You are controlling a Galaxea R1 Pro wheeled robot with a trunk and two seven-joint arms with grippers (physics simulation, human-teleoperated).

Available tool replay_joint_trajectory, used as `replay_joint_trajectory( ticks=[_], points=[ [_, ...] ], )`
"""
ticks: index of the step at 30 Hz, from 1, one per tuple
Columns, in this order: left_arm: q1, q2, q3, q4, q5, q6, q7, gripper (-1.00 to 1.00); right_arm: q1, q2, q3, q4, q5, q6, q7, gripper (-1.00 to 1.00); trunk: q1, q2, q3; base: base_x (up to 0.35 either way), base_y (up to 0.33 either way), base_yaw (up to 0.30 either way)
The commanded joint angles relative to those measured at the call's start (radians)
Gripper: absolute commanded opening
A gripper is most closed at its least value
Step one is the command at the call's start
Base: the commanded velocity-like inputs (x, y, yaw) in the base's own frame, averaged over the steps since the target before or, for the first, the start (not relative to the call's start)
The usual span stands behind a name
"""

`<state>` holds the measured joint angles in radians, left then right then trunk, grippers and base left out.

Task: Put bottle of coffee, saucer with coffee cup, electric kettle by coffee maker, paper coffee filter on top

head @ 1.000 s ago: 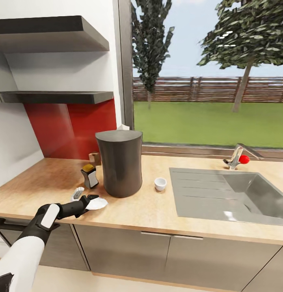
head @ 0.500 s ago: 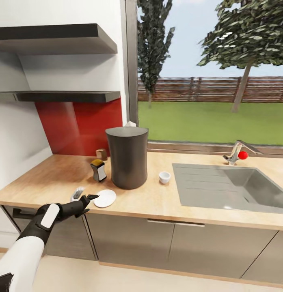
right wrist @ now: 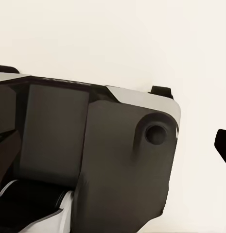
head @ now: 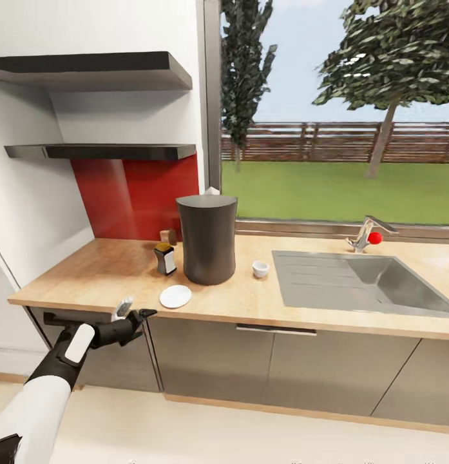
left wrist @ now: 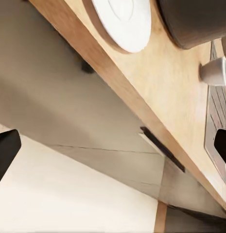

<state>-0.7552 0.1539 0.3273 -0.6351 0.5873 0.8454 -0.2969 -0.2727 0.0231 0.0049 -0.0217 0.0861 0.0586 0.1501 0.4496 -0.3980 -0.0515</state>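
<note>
Countertop point(head: 108, 274): light wood grain, tan/orange.
Coffee maker point(head: 207, 240): dark charcoal grey, plain.
Saucer point(head: 175, 296): white, plain; same white w/ faint ring in left wrist view point(left wrist: 123, 22).
Coffee cup point(head: 260, 269): white.
Bottle of coffee point(head: 164, 259): black body, white label, yellow-brown top.
Backsplash point(head: 131, 193): glossy red.
Shelves point(head: 102, 152): dark grey/black.
Sink point(head: 353, 283): matte grey metal.
Tap point(head: 368, 233): silver, red knob.
Cabinets point(head: 276, 367): grey-beige fronts.
Left gripper point(head: 135, 313): black fingers, white/grey accent.
Left arm point(head: 44, 393): white shell, black joints.

Left arm reaches forward, its end effector point(head: 135, 314) spread open and empty.
</note>
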Motion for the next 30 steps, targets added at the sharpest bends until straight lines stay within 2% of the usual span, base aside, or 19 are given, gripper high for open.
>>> replay_joint_trajectory(
  ticks=[1, 2, 4, 7, 9, 10, 11, 12, 15, 17, 18, 19, 20, 21, 22, 24, 28, 29, 30],
  points=[
    [0.008, -0.001, 0.004, 0.000, -0.004, 0.010, -0.009, 1.00, 0.000, 0.000, 0.000, -0.003, 0.009, 0.006, 0.002, 1.00, 0.000, -0.002, -0.002, -0.059, 0.001, 0.000],
    [0.072, -0.001, -0.001, -0.005, -0.004, 0.013, -0.022, 1.00, 0.000, 0.001, 0.000, -0.003, 0.009, 0.006, 0.002, 1.00, 0.000, -0.002, -0.002, -0.016, 0.000, 0.000],
    [0.132, -0.001, -0.005, -0.008, -0.008, 0.008, -0.068, 1.00, 0.000, 0.001, 0.000, -0.003, 0.009, 0.005, 0.002, 1.00, 0.000, -0.002, -0.002, -0.008, 0.000, 0.000],
    [0.214, 0.000, -0.034, -0.010, -0.018, 0.002, -0.157, 1.00, 0.000, 0.002, 0.000, -0.003, 0.009, 0.005, 0.002, 1.00, 0.000, -0.002, -0.002, -0.003, 0.000, 0.000],
    [0.282, 0.004, -0.082, -0.011, -0.041, -0.028, -0.206, 1.00, 0.000, 0.004, 0.000, -0.004, 0.008, 0.005, 0.002, 1.00, 0.000, -0.002, -0.002, -0.001, 0.000, 0.000],
    [0.316, 0.005, -0.112, -0.008, -0.062, -0.075, -0.219, 1.00, 0.000, 0.005, -0.001, -0.005, 0.008, 0.004, 0.002, 1.00, 0.000, -0.002, -0.002, 0.000, 0.000, 0.000],
    [0.451, 0.001, -0.236, 0.049, -0.269, -0.426, -0.230, 1.00, 0.000, 0.007, -0.007, -0.010, 0.003, 0.003, 0.002, 1.00, 0.000, -0.002, -0.002, 0.000, 0.000, 0.000],
    [0.457, 0.001, -0.243, 0.065, -0.297, -0.448, -0.226, 1.00, 0.000, 0.007, -0.008, -0.010, 0.003, 0.003, 0.002, 1.00, 0.000, -0.002, -0.002, 0.000, 0.000, 0.000],
    [0.475, -0.001, -0.265, 0.212, -0.453, -0.569, -0.176, 1.00, 0.000, 0.009, -0.015, -0.011, 0.000, 0.003, 0.002, 1.00, 0.000, -0.002, -0.002, 0.000, 0.000, 0.000],
    [0.479, -0.002, -0.268, 0.294, -0.508, -0.641, -0.130, 1.00, 0.000, 0.010, -0.024, -0.013, -0.004, 0.003, 0.002, 1.00, 0.000, -0.002, -0.002, 0.000, 0.000, 0.000],
    [0.480, -0.003, -0.270, 0.363, -0.551, -0.712, -0.063, 1.00, 0.000, 0.012, -0.036, -0.017, -0.007, 0.003, 0.002, 1.00, 0.000, -0.002, -0.002, 0.000, 0.000, 0.000],
    [0.481, -0.006, -0.271, 0.404, -0.574, -0.750, -0.005, 1.00, 0.000, 0.013, -0.044, -0.024, -0.008, 0.003, 0.002, 1.00, 0.000, -0.002, -0.002, 0.000, 0.000, 0.000],
    [0.481, -0.007, -0.271, 0.422, -0.585, -0.764, 0.025, 1.00, 0.000, 0.013, -0.047, -0.028, -0.008, 0.003, 0.002, 1.00, 0.000, -0.002, -0.002, 0.000, 0.000, 0.000],
    [0.482, -0.016, -0.272, 0.475, -0.613, -0.796, 0.118, 1.00, 0.000, 0.013, -0.055, -0.038, -0.009, 0.003, 0.003, 1.00, 0.000, -0.002, -0.002, 0.000, 0.000, 0.000],
    [0.483, -0.024, -0.273, 0.507, -0.628, -0.809, 0.175, 1.00, 0.000, 0.013, -0.058, -0.042, -0.010, 0.003, 0.003, 1.00, 0.000, -0.002, -0.002, 0.000, 0.000, 0.000],
    [0.484, -0.034, -0.273, 0.548, -0.646, -0.822, 0.243, 1.00, 0.000, 0.014, -0.061, -0.045, -0.010, 0.003, 0.003, 1.00, 0.000, -0.002, -0.002, 0.000, 0.000, 0.000],
    [0.491, -0.044, -0.272, 0.615, -0.660, -0.833, 0.311, 1.00, 0.000, 0.014, -0.065, -0.048, -0.010, 0.004, 0.003, 1.00, 0.000, -0.002, -0.002, 0.000, 0.000, 0.000],
    [0.529, -0.046, -0.271, 0.630, -0.658, -0.835, 0.322, 1.00, 0.000, 0.013, -0.083, -0.049, -0.010, 0.004, 0.003, 1.00, 0.000, -0.002, -0.002, 0.000, 0.000, 0.000],
    [0.533, -0.047, -0.271, 0.631, -0.659, -0.835, 0.322, 1.00, 0.000, 0.013, -0.088, -0.049, -0.009, 0.004, 0.003, 1.00, 0.000, -0.002, -0.002, 0.000, 0.000, 0.000]
  ],
)
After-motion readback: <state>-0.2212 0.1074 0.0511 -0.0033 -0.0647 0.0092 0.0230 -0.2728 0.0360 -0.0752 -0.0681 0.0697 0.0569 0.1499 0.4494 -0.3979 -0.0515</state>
